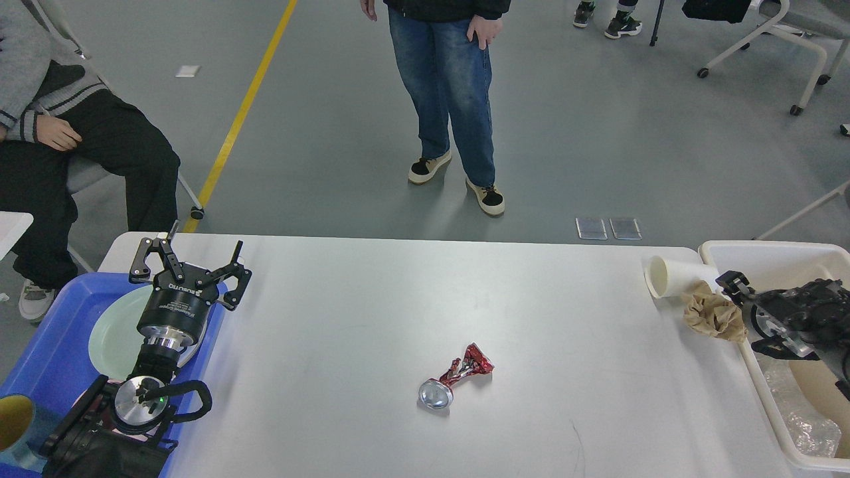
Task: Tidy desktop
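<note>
Desktop (372, 312): large matte white-grey rectangular top, rounded corners, lying flat. Spans between the left gripper (189, 269) and right gripper (734, 287).
</note>
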`<state>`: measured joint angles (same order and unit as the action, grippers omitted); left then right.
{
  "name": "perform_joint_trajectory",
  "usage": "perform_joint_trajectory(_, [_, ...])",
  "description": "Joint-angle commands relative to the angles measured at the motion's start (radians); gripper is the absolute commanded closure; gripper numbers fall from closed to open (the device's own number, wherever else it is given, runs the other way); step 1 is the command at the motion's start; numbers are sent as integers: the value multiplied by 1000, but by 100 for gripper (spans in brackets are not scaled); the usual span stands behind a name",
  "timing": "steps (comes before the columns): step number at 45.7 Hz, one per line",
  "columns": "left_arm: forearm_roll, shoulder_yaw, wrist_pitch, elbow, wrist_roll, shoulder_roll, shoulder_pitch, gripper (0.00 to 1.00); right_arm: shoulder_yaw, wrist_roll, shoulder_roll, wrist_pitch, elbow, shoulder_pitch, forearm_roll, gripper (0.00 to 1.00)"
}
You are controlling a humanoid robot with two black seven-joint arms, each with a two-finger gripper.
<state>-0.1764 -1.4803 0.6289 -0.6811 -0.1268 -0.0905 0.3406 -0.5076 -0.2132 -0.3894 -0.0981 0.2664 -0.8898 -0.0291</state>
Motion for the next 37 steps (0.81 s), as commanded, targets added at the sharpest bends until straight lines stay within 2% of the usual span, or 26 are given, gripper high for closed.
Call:
perform_joint_trajectory(1, [0, 0, 0, 0, 0, 0, 0, 4, 32, 0, 7, -5, 1, 2, 0, 0])
perform_joint_trajectory(37, [0, 0, 0, 0, 1, 0, 0, 4, 40, 0, 72, 43, -1, 29, 0, 0])
